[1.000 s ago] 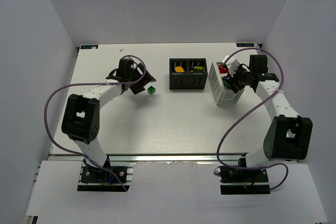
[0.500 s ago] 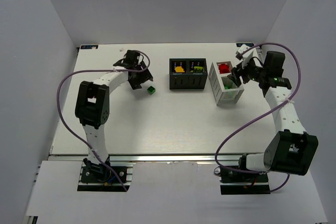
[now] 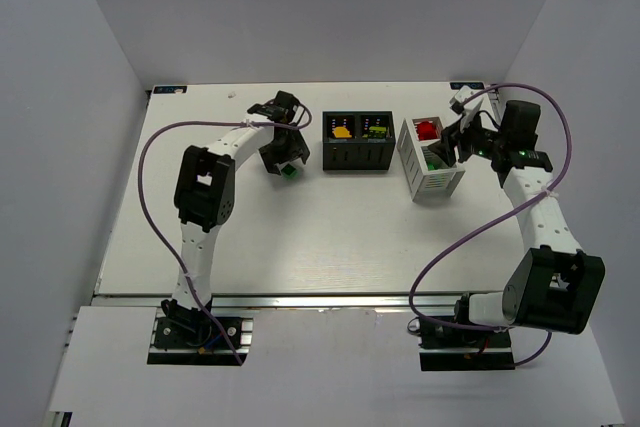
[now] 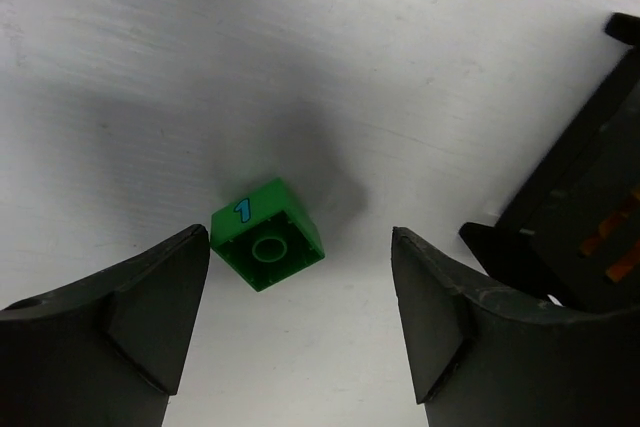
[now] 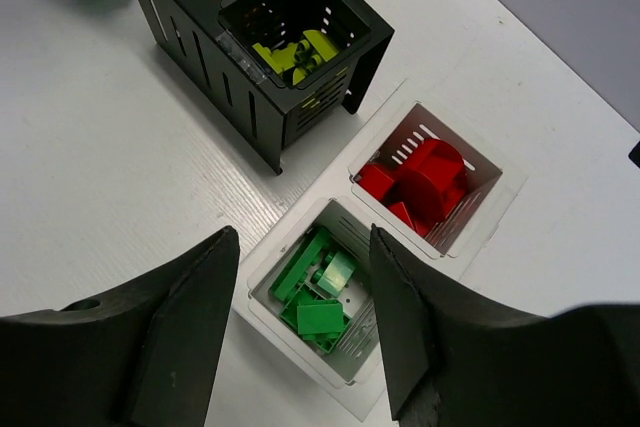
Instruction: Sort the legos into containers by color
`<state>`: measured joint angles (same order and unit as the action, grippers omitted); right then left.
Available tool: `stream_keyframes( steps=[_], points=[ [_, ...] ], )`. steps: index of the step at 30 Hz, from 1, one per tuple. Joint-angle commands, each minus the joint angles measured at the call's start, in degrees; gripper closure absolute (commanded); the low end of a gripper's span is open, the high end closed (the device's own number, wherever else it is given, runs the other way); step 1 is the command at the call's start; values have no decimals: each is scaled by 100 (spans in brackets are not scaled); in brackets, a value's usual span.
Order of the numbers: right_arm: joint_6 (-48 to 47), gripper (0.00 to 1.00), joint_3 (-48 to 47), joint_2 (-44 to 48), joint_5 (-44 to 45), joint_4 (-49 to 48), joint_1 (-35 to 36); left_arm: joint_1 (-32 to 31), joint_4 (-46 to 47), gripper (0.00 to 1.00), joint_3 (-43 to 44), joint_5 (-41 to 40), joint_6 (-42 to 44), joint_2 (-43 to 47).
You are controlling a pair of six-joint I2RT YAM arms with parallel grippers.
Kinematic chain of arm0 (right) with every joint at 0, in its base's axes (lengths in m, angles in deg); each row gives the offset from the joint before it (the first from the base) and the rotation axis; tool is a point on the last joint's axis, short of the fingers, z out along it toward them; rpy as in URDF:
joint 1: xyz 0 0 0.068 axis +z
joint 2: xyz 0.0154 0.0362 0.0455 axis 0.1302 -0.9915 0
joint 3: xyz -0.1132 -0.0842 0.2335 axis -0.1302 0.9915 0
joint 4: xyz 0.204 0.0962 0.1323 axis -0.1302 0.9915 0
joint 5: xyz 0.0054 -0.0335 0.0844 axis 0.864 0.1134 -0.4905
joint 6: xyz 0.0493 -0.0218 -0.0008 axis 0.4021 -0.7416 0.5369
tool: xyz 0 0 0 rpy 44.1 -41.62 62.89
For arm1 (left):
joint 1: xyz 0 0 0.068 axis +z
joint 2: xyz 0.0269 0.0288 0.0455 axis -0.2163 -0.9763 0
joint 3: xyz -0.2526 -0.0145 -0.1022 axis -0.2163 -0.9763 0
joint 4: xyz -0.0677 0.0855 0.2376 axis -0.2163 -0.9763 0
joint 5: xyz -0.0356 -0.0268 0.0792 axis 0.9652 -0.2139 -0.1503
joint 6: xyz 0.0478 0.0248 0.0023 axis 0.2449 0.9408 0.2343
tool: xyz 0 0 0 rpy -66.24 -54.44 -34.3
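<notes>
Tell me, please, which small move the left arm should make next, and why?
Probably lower the open left gripper and close on the green brick: it lies loose on the table between the fingers, while other green bricks already sit in the white basket.
</notes>
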<state>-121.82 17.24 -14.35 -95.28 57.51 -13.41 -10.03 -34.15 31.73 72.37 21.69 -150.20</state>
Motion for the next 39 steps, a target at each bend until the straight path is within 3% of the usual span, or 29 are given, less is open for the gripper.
stream_keyframes(
  steps=[1, 9, 16, 24, 27, 30, 31, 33, 39],
  points=[
    [174, 40, 77, 156, -134, -351, -31, -15, -753, 18, 314, -512, -221, -18],
    [280, 40, 157, 183, -187, -474, -57, -24, -754, 23, 182, -610, -424, -71],
    [280, 40, 192, 217, -213, -457, -66, -24, -570, 45, 226, -399, -530, -203],
    [280, 42, 254, 376, -370, -448, -83, -33, -596, 89, 24, -451, -460, 191],
    [358, 53, 139, 367, -669, -352, -101, -42, -386, 96, -379, -276, -276, 700],
    [569, 83, 52, 367, -837, -448, -101, -103, 377, 100, -1152, 311, 23, 1263],
    [770, 100, 43, 367, -846, -500, -110, -138, 658, 100, -1380, 531, 163, 1718],
    [999, 100, 42, 384, -837, -737, -118, -331, 1607, 100, -2014, 1042, 287, 2116],
    [1615, 100, 87, 420, -775, -1256, -189, -1042, 3391, 100, -2429, 2342, 797, 2645]
  ],
)
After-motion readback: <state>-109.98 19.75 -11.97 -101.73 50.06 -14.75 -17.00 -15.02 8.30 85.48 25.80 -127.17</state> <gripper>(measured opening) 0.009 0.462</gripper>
